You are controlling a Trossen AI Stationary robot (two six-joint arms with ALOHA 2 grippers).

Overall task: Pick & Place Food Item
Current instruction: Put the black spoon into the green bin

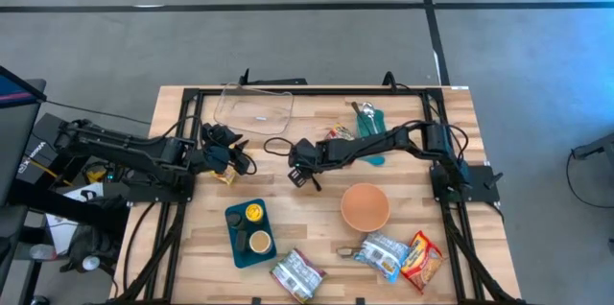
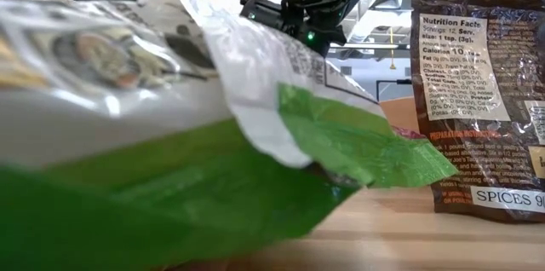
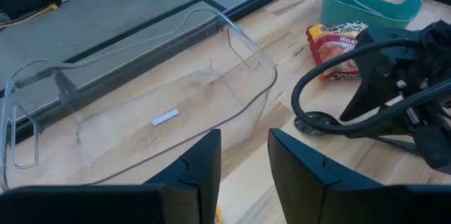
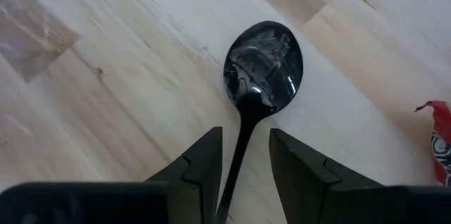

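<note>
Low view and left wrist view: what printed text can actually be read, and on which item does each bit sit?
"Nutrition Facts" - brown spice packet, white panel.
"Calories 10" - same panel.
"SPICES" - white strip at that packet's foot.
"Roa..." - red and yellow snack packet, cut off by the right arm's cable.
Green and white bag: print too blurred to read.
Finer panel lines on the spice packet: too small to read.

High view looks straight down; low view sits close behind a green packet (image 2: 255, 177).
</note>
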